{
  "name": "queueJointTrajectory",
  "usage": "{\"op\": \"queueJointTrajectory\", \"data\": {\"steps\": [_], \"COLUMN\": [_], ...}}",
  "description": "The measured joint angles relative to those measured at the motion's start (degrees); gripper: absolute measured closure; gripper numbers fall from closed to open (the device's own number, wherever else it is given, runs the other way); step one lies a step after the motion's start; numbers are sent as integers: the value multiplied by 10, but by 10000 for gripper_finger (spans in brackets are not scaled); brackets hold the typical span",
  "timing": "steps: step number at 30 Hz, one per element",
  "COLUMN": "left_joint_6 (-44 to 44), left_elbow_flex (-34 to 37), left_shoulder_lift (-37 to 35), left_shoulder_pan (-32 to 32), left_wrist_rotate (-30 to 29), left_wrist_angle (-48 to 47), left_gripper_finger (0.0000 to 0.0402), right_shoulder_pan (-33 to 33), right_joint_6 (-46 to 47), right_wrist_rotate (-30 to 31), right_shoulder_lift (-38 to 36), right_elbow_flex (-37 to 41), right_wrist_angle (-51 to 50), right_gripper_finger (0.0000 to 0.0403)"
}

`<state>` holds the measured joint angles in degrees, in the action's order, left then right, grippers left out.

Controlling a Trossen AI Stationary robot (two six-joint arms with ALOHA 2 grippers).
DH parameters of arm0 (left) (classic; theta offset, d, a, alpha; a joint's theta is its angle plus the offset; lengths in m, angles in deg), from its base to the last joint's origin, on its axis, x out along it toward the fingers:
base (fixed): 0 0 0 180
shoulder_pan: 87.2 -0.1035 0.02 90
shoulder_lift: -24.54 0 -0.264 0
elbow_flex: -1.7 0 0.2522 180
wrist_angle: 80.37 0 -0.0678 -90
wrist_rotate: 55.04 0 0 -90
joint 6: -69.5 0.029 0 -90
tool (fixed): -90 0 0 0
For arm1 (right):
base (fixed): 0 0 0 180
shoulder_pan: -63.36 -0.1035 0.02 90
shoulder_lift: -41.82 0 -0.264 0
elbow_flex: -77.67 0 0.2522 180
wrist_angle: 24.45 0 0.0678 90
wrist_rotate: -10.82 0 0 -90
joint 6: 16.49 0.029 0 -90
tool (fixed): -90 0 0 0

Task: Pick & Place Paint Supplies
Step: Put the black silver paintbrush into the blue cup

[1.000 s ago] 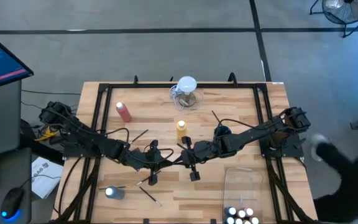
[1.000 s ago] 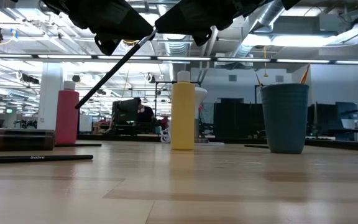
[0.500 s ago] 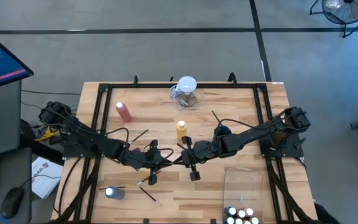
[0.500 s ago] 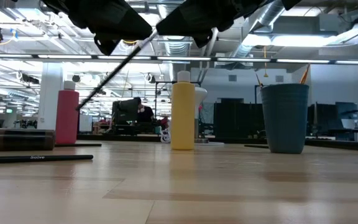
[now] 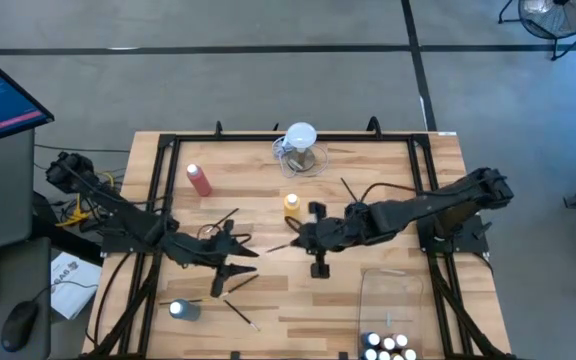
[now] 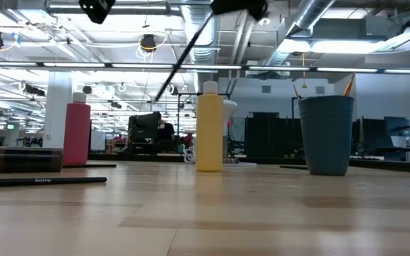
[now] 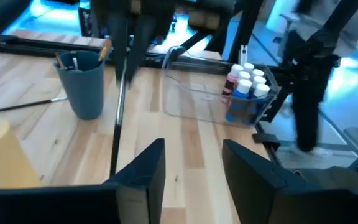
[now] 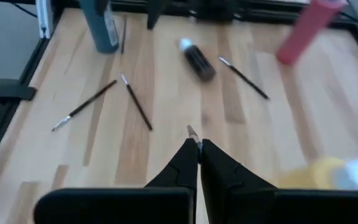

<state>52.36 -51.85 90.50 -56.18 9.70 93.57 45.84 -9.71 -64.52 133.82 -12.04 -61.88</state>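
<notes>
Above the tabletop's middle my right hand (image 5: 303, 238) pinches a paintbrush (image 6: 187, 53); left hand (image 5: 230, 262) parted; brush may slip

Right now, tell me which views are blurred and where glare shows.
Left wrist view: my right arm smeared, the blue cup and bottles in the clear bin fairly clear. Right wrist view: the pink bottle and yellow bottle streaked. Low view: sharp, bright ceiling lights glaring.

Bare wood at table's near centre, yellow bottle (image 5: 292, 204) and blue cup (image 6: 326, 134) blocking behind, brushes (image 5: 240, 312) scattered near-left, clear bin (image 5: 398, 300) near-right
</notes>
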Motion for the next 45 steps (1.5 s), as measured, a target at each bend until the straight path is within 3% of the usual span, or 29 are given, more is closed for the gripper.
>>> {"op": "queueJointTrajectory", "data": {"steps": [10, 17, 24, 45], "left_joint_6": [-22, 4, 18, 19], "left_elbow_flex": [43, 43, 43, 43], "left_shoulder_lift": [-8, -36, -60, -58], "left_shoulder_pan": [5, 5, 13, 24], "left_wrist_rotate": [-4, -4, 13, 16], "left_wrist_angle": [4, 58, 57, 53], "left_gripper_finger": [274, 275, 275, 275], "right_shoulder_pan": [-39, -50, -43, -37], "right_joint_6": [189, 377, 389, 383], "right_wrist_rotate": [119, 137, 92, 109], "right_shoulder_lift": [-22, -22, -19, -23], "right_elbow_flex": [-224, -254, -244, -242], "right_wrist_angle": [-453, -669, -664, -663], "right_gripper_finger": [403, 403, 403, 403]}}
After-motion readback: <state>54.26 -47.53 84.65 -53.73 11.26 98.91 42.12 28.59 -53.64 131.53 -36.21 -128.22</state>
